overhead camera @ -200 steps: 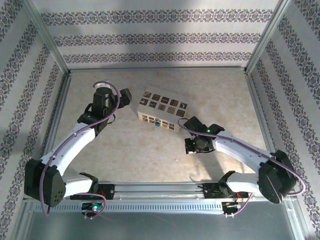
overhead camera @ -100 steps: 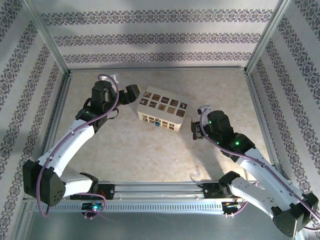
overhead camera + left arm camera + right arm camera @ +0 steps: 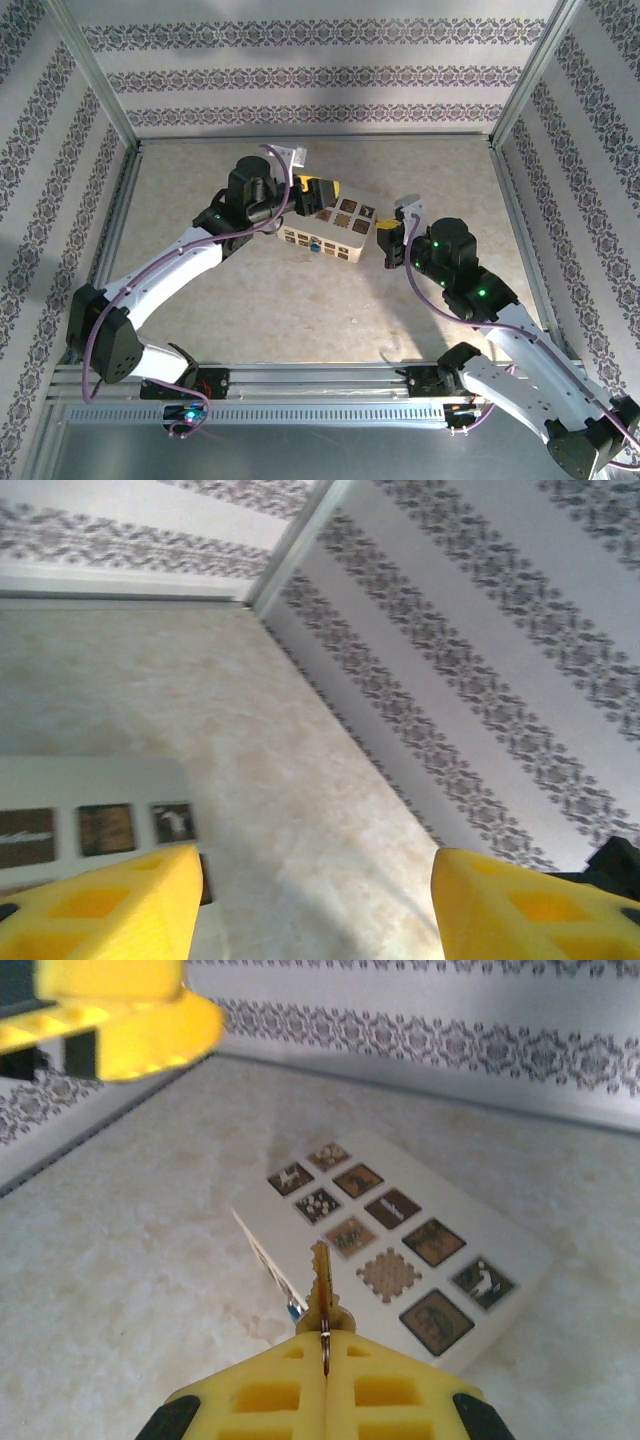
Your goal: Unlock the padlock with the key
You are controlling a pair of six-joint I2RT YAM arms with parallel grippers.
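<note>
The key [image 3: 322, 1290], a thin brass-grey sliver, stands edge-on out of my right gripper [image 3: 325, 1336], whose yellow fingers are shut on its bow. Its tip points at the cream box [image 3: 420, 1230] with dark square tiles. The padlock [image 3: 314, 247] is a tiny blue spot on the box's near side; a bit of the padlock [image 3: 296, 1309] shows just left of the key. From above, my right gripper [image 3: 385, 240] sits off the box's right end. My left gripper [image 3: 322, 189] hovers over the box's far left corner, and my left gripper [image 3: 315, 880] is open with nothing between its fingers.
The cream box [image 3: 325, 222] lies at an angle mid-table. The beige floor [image 3: 300, 310] is fenced by a metal frame and patterned walls [image 3: 320, 70]. One yellow finger of the left gripper [image 3: 120, 1010] hangs at the upper left of the right wrist view.
My left gripper has swung right, from beside the box's left end to above its far left corner, its jaws narrowing. My right arm has carried the key up to the box's right end.
</note>
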